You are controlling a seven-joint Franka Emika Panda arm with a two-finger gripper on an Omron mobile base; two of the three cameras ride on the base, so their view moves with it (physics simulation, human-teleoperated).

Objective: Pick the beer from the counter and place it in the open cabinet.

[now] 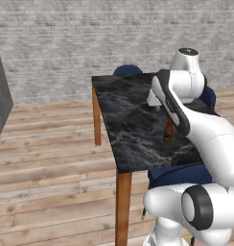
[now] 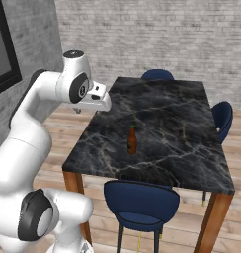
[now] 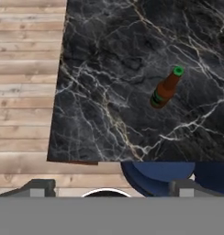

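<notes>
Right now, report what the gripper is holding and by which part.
Nothing is held. The gripper hangs open above the counter, well clear of the beer, which stands upright and untouched on the marble.

beer (image 2: 132, 141) alone, counter (image 2: 177, 118) open around

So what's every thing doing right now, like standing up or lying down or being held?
beer: standing upright on the counter, cap on, not held
counter: bare apart from the beer
end effector: above the counter, away from the beer, fingers apart, holding nothing
blue chairs: upright, tucked against the counter
</notes>
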